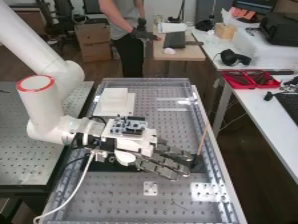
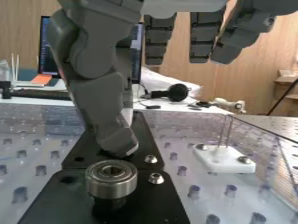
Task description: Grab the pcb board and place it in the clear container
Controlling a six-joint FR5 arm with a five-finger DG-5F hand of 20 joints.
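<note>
The hand (image 1: 156,155) is above the perforated bench, palm side down, with its fingers stretched out toward the bench's right edge. A circuit board with dark parts (image 1: 130,125) lies over the hand's back near the wrist; whether it is loose or fixed there I cannot tell. In the wrist view the hand (image 2: 100,85) is open: the thumb hangs down near a round metal bearing (image 2: 112,177) on a black plate (image 2: 156,200), and the other fingers hang straight and apart. Nothing is seen between thumb and fingers.
White flat blocks (image 1: 113,101) lie behind the hand. A thin upright rod (image 1: 202,142) stands near the bench's right edge. A white block with two metal pins (image 2: 225,159) sits beside the black plate. Red trays (image 1: 249,79) are on the side table.
</note>
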